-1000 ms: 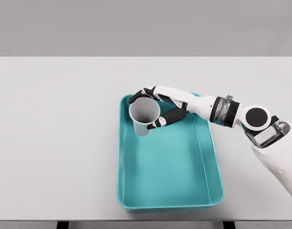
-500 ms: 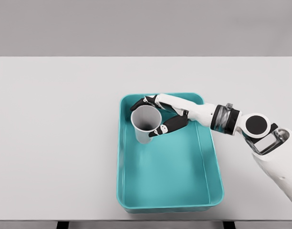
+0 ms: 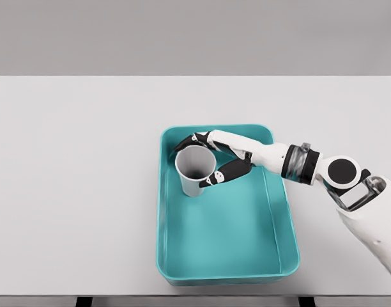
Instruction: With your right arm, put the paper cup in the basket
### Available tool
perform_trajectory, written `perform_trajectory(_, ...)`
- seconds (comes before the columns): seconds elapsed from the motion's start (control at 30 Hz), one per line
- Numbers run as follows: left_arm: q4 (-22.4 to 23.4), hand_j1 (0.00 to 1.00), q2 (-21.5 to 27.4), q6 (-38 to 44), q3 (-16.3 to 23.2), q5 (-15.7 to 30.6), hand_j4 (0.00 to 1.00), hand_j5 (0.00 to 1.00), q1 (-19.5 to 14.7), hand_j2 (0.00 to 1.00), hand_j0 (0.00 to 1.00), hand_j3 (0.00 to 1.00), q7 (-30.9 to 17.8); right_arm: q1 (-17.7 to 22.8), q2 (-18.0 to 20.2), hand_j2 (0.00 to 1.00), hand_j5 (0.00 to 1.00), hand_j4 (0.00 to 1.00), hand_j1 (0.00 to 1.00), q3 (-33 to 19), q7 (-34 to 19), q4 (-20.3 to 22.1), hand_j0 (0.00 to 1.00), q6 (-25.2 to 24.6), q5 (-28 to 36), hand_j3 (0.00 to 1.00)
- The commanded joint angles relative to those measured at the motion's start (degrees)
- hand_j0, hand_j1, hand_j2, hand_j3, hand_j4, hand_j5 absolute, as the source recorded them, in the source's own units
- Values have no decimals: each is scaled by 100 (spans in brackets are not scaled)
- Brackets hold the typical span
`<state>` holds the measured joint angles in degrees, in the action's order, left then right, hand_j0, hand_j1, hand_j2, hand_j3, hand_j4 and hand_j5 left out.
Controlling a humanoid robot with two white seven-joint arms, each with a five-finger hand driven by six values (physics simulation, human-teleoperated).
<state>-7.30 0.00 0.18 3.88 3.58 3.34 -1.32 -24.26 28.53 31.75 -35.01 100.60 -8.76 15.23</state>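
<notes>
A grey paper cup (image 3: 195,170) stands upright inside the teal basket (image 3: 278,217), in its far left part, mouth up. My right hand (image 3: 204,159) reaches in from the right over the basket's far end and is shut on the cup, thumb at the near side of the rim and fingers wrapped round the far side. The cup's base looks to be at or just above the basket floor; contact cannot be told. The left arm is out of view.
The basket sits right of centre on a wide white table (image 3: 74,192), its near wall close to the table's front edge. My right forearm (image 3: 298,163) crosses the basket's right rim.
My right hand has lowered the cup from above the basket's far left corner down into the basket and slightly toward me, still holding it.
</notes>
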Motion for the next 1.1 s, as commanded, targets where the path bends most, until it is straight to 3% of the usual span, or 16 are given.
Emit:
perform_trajectory(0.0, 0, 100, 0, 0, -2, 2, 100, 100, 0, 100, 100, 100, 0, 0, 3, 80, 80, 80, 80, -2, 1, 4, 80, 5, 32, 80)
perform_trajectory(0.07, 0, 100, 0, 0, 7, -6, 100, 100, 0, 100, 100, 100, 0, 0, 3, 87, 87, 87, 87, -2, 1, 4, 87, 5, 32, 87)
perform_trajectory(0.3, 0, 100, 0, 0, -2, 2, 100, 100, 0, 100, 100, 100, 0, 0, 12, 91, 91, 91, 91, -2, 1, 4, 91, 5, 32, 91)
perform_trajectory(1.07, 0, 100, 0, 0, -2, 2, 100, 100, 0, 100, 100, 100, -8, 9, 38, 98, 98, 98, 98, -20, 1, 4, 98, 58, 32, 98)
